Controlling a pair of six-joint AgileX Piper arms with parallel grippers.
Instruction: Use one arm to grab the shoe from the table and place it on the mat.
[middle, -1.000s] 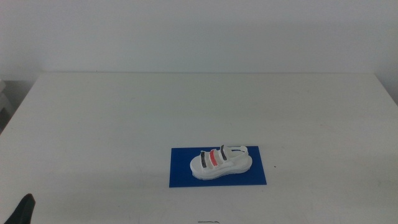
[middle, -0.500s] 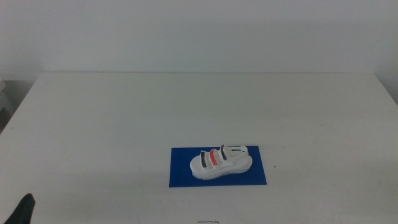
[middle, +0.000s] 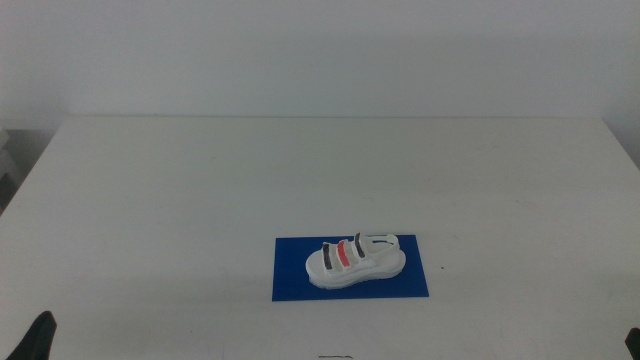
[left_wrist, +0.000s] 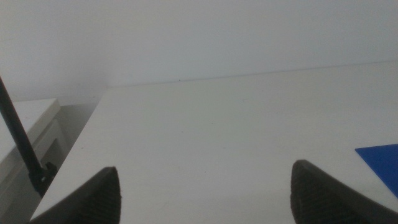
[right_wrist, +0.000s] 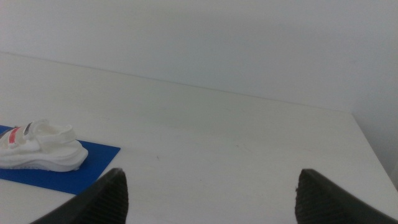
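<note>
The white shoe with two black straps and a red one lies on the dark blue mat toward the front of the table. From the right wrist, the shoe rests upright on the mat, apart from the gripper. My right gripper stands open and holds nothing, back at the front right. My left gripper is open and holds nothing at the table's front left; a tip of it shows in the middle view. A corner of the mat appears in the left wrist view.
A white wall rises behind the table's far edge. A black cable and a white cabinet edge stand off the table's left side.
The left gripper's tip has stayed in place at the bottom left corner. A sliver of the right gripper now shows at the bottom right corner. Shoe and mat are unmoved.
</note>
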